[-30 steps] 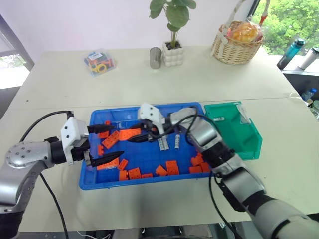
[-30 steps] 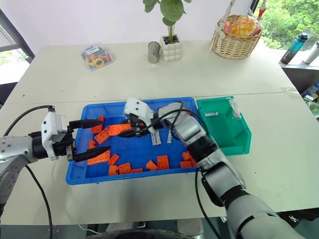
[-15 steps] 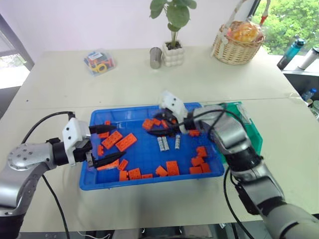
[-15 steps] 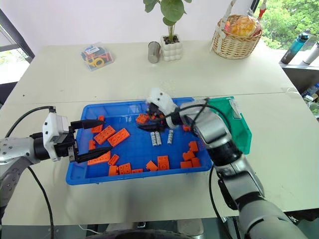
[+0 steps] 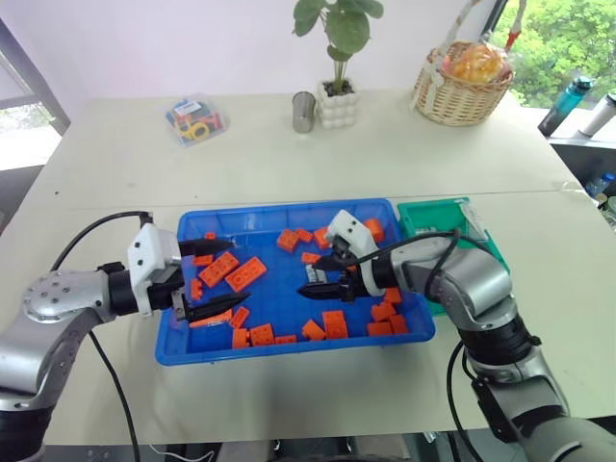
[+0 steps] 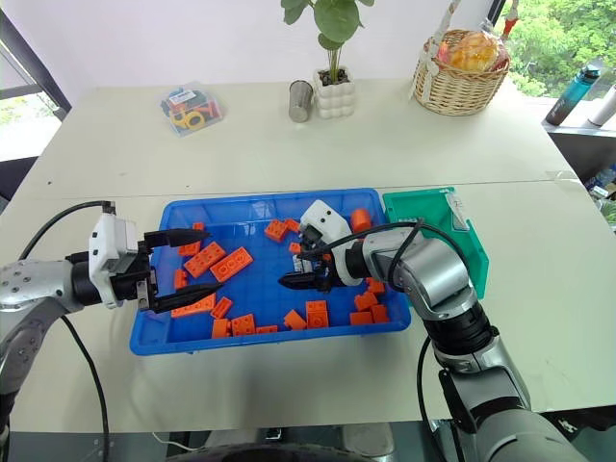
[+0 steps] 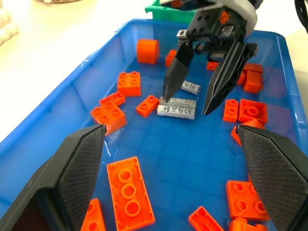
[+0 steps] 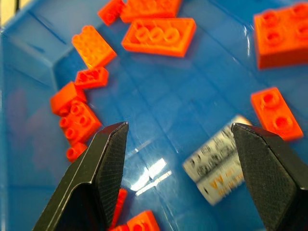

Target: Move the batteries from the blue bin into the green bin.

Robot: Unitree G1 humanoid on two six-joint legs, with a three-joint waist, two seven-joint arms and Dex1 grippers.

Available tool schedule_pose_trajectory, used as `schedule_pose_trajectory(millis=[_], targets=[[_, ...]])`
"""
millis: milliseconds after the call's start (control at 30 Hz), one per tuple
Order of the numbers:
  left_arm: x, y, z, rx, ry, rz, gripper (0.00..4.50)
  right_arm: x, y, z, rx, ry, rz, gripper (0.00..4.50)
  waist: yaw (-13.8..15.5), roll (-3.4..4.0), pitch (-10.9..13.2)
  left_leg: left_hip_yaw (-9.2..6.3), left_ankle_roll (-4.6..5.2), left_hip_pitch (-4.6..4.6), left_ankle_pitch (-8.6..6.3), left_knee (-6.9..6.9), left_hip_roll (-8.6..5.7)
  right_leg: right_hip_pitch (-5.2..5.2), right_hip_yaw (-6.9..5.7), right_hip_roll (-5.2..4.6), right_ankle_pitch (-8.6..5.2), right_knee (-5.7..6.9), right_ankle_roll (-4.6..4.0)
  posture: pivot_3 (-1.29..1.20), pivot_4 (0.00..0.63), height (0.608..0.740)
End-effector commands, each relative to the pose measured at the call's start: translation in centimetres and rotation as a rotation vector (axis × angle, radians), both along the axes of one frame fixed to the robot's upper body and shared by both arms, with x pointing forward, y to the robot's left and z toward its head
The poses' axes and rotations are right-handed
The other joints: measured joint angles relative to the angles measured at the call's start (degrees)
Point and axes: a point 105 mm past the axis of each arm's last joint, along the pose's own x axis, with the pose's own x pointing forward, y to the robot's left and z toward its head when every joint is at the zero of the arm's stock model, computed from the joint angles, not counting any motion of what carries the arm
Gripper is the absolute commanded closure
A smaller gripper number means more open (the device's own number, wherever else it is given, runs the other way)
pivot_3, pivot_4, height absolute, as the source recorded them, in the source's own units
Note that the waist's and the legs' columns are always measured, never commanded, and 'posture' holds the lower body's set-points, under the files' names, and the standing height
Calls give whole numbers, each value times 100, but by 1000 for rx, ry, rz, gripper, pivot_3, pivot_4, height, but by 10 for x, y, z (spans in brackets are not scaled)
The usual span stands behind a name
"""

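Note:
The blue bin [image 5: 289, 350] lies in front of me, strewn with orange toy bricks [image 5: 245, 274]. Three batteries [image 7: 176, 111] lie close together on its floor, right of centre. My right gripper [image 5: 313, 277] hangs open directly over them, pointing leftward and down. One fingertip [image 7: 167, 95] sits at the end of a battery, and the right wrist view shows two batteries [image 8: 217, 163] between the spread fingers. Over the bin's left part, my left gripper [image 5: 241, 270] is open and holds nothing. The green bin [image 5: 448, 210] stands against the blue bin's right side.
At the table's far edge stand a wicker basket [image 5: 457, 82], a potted plant [image 5: 337, 96], a metal cup [image 5: 301, 111] and a clear box of coloured bits [image 5: 192, 120]. Bottles [image 5: 568, 101] stand beyond the table on the right.
My right gripper swung from the bin's middle left toward the right and opened wider, now over the batteries. Some bricks were shoved about. The left gripper stayed put.

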Motion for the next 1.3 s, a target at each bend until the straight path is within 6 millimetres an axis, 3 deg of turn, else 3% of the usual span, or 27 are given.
schedule_pose_trajectory(millis=[33,433,767,1067,1300], targets=[[0,-1,6,-2,-22,-13,0,2,-1,1,1,-24,-4,979,-10,0,0,0,0,0,0,0,0,0,0,1,0,0,0,0,150,737],[1,-5,6,-18,-29,-17,0,9,0,-16,-76,-49,10,979,-5,-1,-1,0,0,1,0,0,0,1,0,1,0,0,0,0,150,737],[-1,-3,4,-10,-28,-9,0,11,-10,-30,-179,-128,23,979,14,-5,-4,-1,0,6,0,3,0,11,-1,0,0,-2,0,0,150,737],[3,-4,6,-7,-39,-15,0,17,16,-26,-164,-187,67,979,16,-6,-5,-1,0,10,0,4,1,13,-1,1,0,-2,0,0,150,737],[3,-3,7,-5,-45,-12,0,16,9,-28,-187,-190,53,979,59,-8,-5,-2,0,10,0,4,0,13,-1,0,0,-3,0,0,150,737]])
